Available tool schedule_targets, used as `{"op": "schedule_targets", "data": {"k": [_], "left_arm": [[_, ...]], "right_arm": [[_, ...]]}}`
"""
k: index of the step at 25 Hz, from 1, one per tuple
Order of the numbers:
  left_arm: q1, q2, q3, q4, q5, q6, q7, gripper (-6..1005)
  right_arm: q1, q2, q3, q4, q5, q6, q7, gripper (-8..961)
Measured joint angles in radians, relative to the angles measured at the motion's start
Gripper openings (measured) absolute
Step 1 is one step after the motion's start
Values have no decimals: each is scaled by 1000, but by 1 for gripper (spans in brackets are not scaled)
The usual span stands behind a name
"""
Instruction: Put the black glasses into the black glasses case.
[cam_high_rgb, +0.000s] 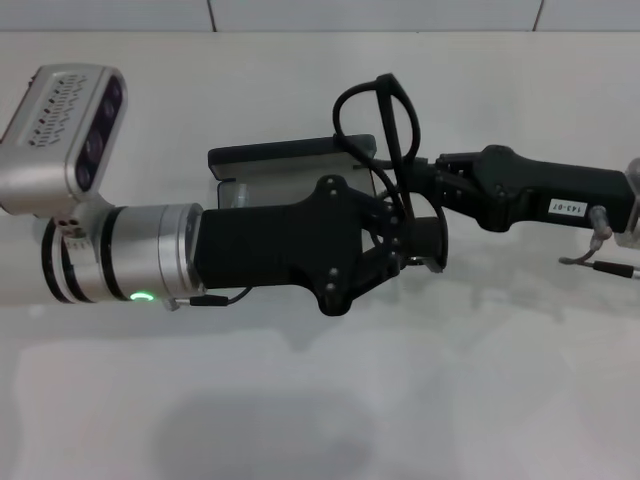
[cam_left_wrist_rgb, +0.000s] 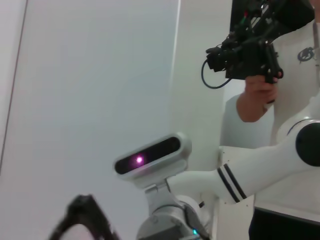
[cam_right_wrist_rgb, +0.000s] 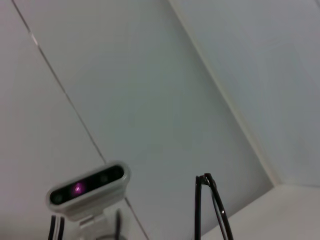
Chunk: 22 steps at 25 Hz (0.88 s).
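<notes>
Meeting over the black glasses case: both arms, seen from the head camera, close in from opposite sides above a white table (cam_high_rgb: 300, 400).

Black glasses case (cam_high_rgb: 290, 160): lies open on the table under the two arms; its dark lid edge and a strip of pale grey lining show just past the left arm's black housing, and the rest is hidden by that arm.

Black glasses (cam_high_rgb: 385, 125): held up above the case's right end, off the table, the frame loop standing upright and tilted; the lower part of the frame runs down between the two grippers and is lost against their black parts. In the right wrist view the same glasses (cam_right_wrist_rgb: 212, 210) show as a thin dark frame edge-on.

Right gripper (cam_high_rgb: 425, 185): reaches in from the right of the case, its fingers closed on the lower part of the frame.

Left gripper (cam_high_rgb: 405, 245): reaches in from the left, across the top of the case, its tip just below the right gripper and beside the glasses; its fingers are nearly closed, though black parts overlap there.

Left wrist view: a person (cam_left_wrist_rgb: 270, 95) holding a black device stands well beyond the case.
</notes>
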Motion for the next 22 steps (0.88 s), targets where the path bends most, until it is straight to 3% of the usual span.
{"op": "schedule_targets", "data": {"k": [22], "left_arm": [[-4,1,-2,0,0,-48,-6,28]], "right_arm": [[2,0,-34,-9,2,-48,0,55]]}}
